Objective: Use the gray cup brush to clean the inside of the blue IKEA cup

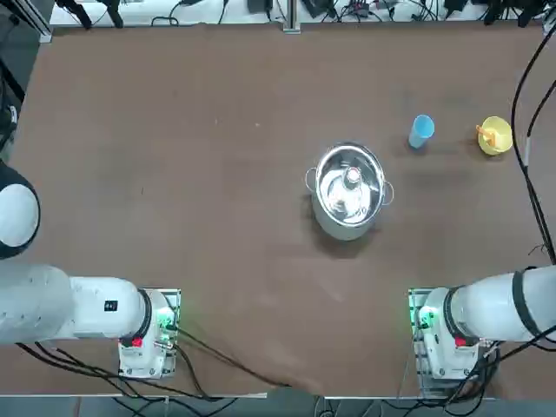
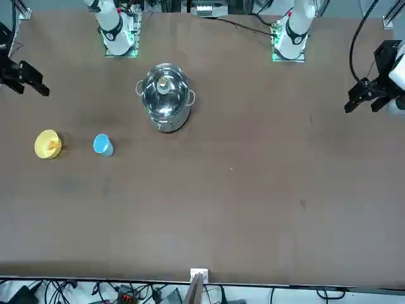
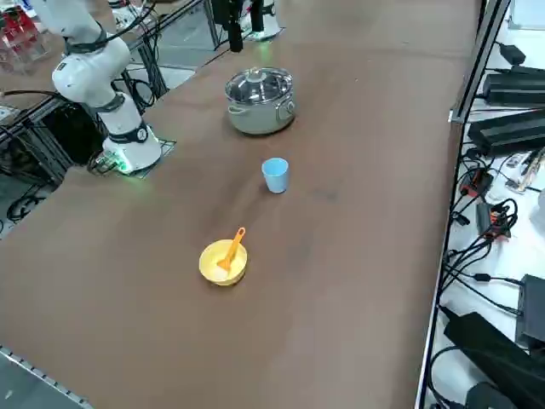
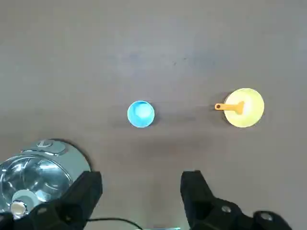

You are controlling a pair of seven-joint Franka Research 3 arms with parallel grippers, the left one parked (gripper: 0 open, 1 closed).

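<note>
The blue IKEA cup (image 1: 421, 130) (image 2: 102, 144) (image 3: 275, 175) (image 4: 141, 113) stands upright on the brown table, right of the steel pot. The cup brush (image 1: 488, 135) (image 2: 54, 147) (image 3: 232, 249) (image 4: 230, 107), which looks orange, lies in a yellow bowl (image 1: 499, 144) (image 3: 213, 267) (image 4: 252, 115) with its handle over the rim on the cup's side. My right gripper (image 4: 142, 181) (image 2: 35, 81) hangs open high above the table, well clear of cup and bowl, with nothing between its fingers.
A lidded steel pot (image 1: 349, 189) (image 2: 166, 96) (image 3: 260, 100) (image 4: 33, 177) stands near the table's middle. Cables (image 1: 521, 95) hang along the right edge. Power units and cords (image 3: 502, 85) lie off the table's far side.
</note>
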